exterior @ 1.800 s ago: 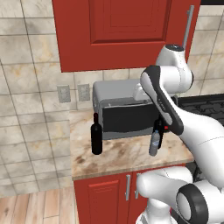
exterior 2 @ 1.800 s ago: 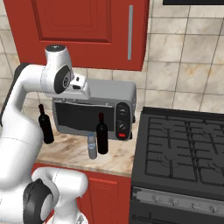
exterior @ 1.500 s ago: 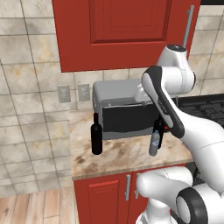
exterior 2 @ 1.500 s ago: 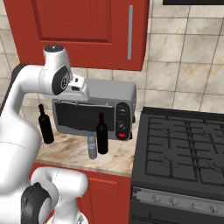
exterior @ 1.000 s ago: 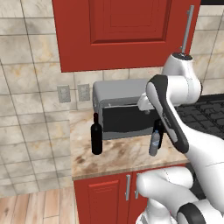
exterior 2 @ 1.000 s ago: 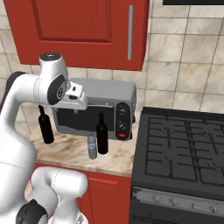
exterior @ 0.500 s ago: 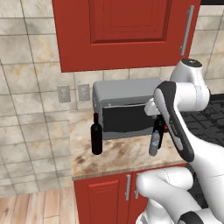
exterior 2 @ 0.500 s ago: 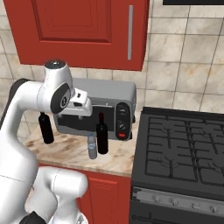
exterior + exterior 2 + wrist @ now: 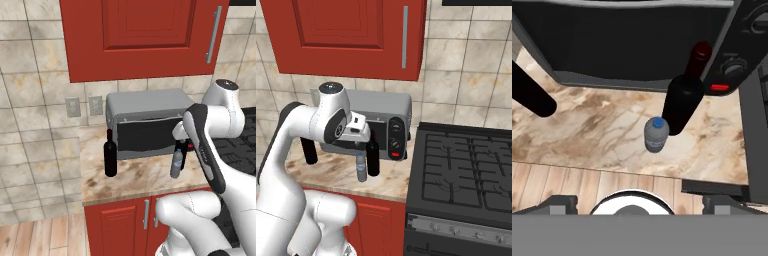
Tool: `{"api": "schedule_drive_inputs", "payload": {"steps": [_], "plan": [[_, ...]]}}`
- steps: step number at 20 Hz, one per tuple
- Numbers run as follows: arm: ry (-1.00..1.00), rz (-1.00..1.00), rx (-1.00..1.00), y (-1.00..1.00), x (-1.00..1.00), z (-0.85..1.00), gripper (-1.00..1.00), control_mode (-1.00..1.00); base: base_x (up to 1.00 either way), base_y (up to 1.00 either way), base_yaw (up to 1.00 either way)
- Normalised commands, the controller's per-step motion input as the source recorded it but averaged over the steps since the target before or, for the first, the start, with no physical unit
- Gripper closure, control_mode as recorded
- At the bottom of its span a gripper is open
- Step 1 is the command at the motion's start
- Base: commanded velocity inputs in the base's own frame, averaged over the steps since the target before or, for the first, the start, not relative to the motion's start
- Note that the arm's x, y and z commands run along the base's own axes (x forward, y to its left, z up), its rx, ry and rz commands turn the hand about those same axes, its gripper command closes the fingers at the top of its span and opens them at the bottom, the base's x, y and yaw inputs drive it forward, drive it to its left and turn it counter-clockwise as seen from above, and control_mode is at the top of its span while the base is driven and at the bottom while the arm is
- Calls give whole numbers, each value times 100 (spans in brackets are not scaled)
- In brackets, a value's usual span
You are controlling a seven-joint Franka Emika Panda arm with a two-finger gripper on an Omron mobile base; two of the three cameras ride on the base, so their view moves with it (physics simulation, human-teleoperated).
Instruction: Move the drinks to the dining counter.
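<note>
I have swung my arm down over the marbled tabletop [image 9: 607, 127], so the short clear plastic water bottle [image 9: 656, 134] and tall black wine bottle [image 9: 683, 100] now sit mid-frame, likely my first pick, though I cannot tell whether my hand is apart or together.

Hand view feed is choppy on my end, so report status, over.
Pincer above the counter, state unclear. Small clear plastic water bottle upright on marbled countertop, ungrasped. Tall black wine bottle right beside it, grey toaster oven behind; second black bottle apart.

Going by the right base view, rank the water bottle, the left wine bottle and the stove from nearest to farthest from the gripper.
1. Water bottle, just below the gripper.
2. Left wine bottle, standing at the counter's left end by the toaster oven.
3. Stove, off to the right.
</note>
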Motion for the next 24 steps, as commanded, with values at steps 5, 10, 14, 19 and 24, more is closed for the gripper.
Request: {"api": "schedule_drive_inputs", "payload": {"steps": [5, 10, 14, 19, 24], "plan": [[-2, 0, 0, -2, -1, -44, -100, -100, 0, 0, 0], [0, 0, 0, 0, 0, -27, -100, -100, 0, 0, 0], [0, 0, 0, 0, 0, -17, -100, -100, 0, 0, 0], [0, 0, 0, 0, 1, -21, -100, -100, 0, 0, 0], [0, 0, 0, 0, 10, -23, -100, -100, 0, 0, 0]]}}
